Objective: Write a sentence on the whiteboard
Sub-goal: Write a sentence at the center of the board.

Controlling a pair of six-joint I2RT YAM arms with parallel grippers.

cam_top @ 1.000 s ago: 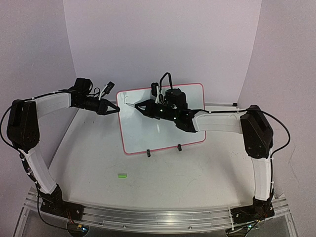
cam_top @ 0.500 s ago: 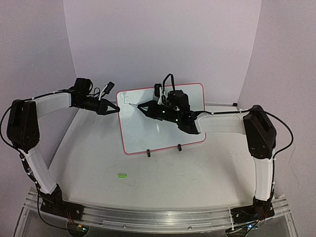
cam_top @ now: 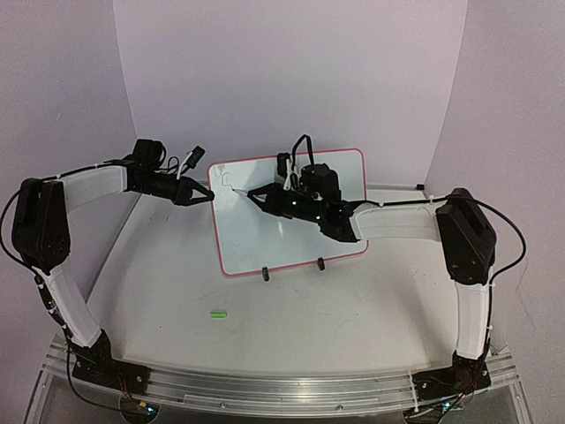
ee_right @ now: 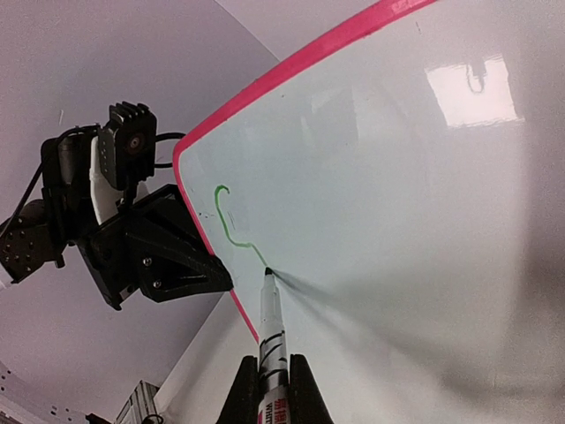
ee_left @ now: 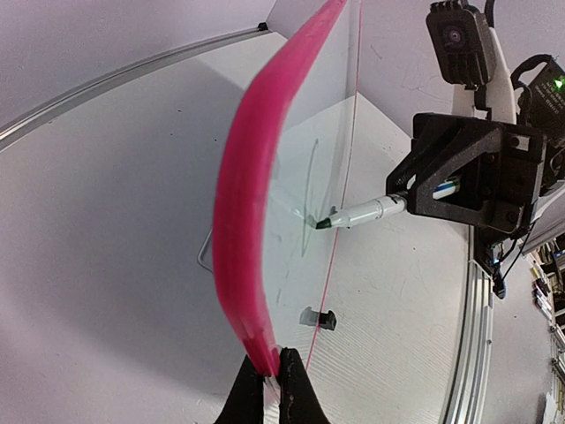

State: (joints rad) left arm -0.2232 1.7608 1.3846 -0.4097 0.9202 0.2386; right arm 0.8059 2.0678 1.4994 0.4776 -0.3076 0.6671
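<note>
The whiteboard (cam_top: 291, 234) stands upright on two black clip feet mid-table, its pink frame (ee_left: 252, 168) seen edge-on in the left wrist view. My left gripper (cam_top: 208, 195) (ee_left: 275, 382) is shut on the frame's left edge. My right gripper (cam_top: 256, 193) (ee_right: 272, 382) is shut on a white marker (ee_right: 270, 327), whose tip touches the whiteboard (ee_right: 397, 194) near its upper left. A short green curved line (ee_right: 231, 225) runs from the tip up toward the corner. The marker (ee_left: 362, 213) also shows against the board in the left wrist view.
A small green cap (cam_top: 218, 313) lies on the table in front of the board, left of centre. The purple backdrop walls close in behind and at both sides. The metal rail with both arm bases (cam_top: 265, 389) runs along the near edge.
The right gripper with the marker has crept slightly along the board's upper left; the green stroke has grown a little. The left arm and the board have not moved.
</note>
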